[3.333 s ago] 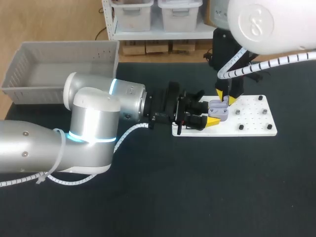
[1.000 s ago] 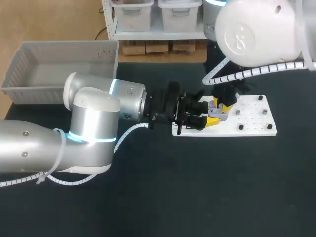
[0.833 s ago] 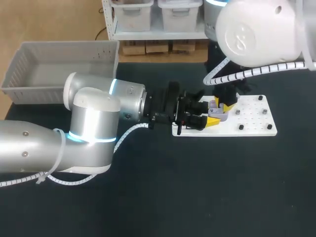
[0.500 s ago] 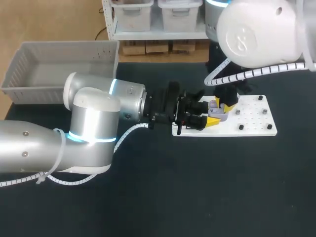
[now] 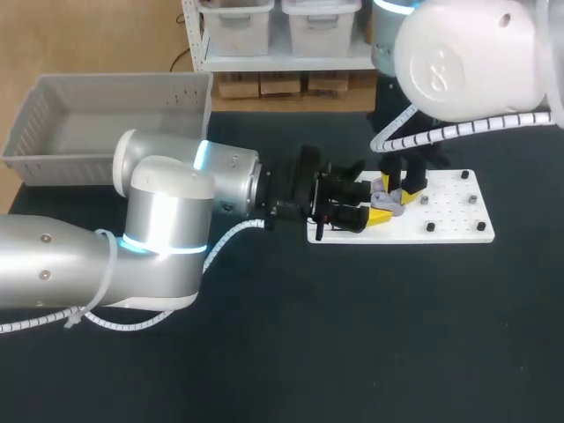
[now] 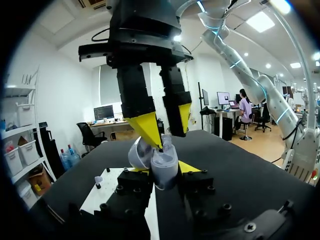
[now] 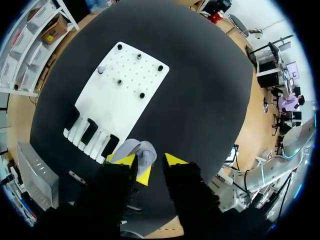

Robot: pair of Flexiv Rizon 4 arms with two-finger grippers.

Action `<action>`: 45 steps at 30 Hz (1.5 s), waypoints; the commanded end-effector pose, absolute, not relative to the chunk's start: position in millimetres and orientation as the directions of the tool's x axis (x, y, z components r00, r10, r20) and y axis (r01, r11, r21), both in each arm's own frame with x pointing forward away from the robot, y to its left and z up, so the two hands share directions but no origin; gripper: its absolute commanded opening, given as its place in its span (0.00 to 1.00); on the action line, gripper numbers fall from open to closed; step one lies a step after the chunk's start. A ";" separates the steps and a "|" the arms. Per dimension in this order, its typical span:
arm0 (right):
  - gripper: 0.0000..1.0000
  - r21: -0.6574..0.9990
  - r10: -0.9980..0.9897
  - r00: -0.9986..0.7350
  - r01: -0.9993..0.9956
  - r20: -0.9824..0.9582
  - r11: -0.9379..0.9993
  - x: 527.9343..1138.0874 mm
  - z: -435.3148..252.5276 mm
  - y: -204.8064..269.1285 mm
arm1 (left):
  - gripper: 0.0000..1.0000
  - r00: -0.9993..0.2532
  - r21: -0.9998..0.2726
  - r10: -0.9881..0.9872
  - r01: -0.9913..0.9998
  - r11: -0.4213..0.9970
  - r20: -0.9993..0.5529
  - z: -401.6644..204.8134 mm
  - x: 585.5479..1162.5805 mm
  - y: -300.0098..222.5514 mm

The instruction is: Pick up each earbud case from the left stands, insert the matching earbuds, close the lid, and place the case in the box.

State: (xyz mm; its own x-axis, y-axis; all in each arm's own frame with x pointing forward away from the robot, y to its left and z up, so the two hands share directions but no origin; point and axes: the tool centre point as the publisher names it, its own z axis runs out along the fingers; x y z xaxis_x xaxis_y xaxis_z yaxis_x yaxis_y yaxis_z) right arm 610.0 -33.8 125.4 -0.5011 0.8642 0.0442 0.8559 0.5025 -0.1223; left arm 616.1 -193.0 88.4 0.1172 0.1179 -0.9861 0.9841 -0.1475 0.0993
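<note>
A lavender earbud case (image 5: 390, 202) with its lid up sits above the near-left corner of the white stand board (image 5: 449, 216). My left gripper (image 5: 381, 208) is shut on it from both sides. In the left wrist view the case (image 6: 164, 172) sits between the left gripper's (image 6: 167, 169) yellow tips, with a small earbud (image 6: 165, 142) sticking up from it. My right gripper (image 5: 401, 183) hangs just above the case, pointing down, open. Its fingers (image 6: 150, 131) straddle the earbud without pinching it. In the right wrist view the case (image 7: 142, 150) lies under my right gripper (image 7: 150, 161).
The white board (image 7: 125, 95) carries several small pegs and dark slots on one edge. A grey plastic basket (image 5: 53, 132) stands at the table's far left corner. My left arm lies across the table's middle toward the board.
My right gripper's fingers have spread apart over the case and shifted slightly right. The left arm has stayed still, but the case has twisted in the left gripper.
</note>
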 end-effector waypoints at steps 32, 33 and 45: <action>0.37 0.064 0.698 -0.678 0.705 -0.231 0.706 691.5 160.9 -116.7 | 0.00 0.121 0.104 0.115 0.984 -0.145 -0.986 88.2 613.6 -193.2; 0.37 0.062 0.697 -0.679 0.705 -0.230 0.707 694.8 158.2 -117.7 | 0.00 0.121 0.104 0.115 0.984 -0.145 -0.986 88.2 613.6 -193.2; 1.00 0.066 0.697 -0.684 0.702 -0.215 0.709 700.2 153.5 -121.0 | 0.00 0.121 0.104 0.115 0.984 -0.145 -0.986 88.2 613.6 -193.2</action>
State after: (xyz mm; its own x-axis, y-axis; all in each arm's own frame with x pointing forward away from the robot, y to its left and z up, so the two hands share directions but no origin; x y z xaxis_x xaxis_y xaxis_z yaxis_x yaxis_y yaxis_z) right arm 700.8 -120.8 153.3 -0.6849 0.6963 -0.2146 0.7012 0.7099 0.0657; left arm 614.9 -193.5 89.1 0.1181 0.1174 -0.9860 0.9836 -0.1500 0.0999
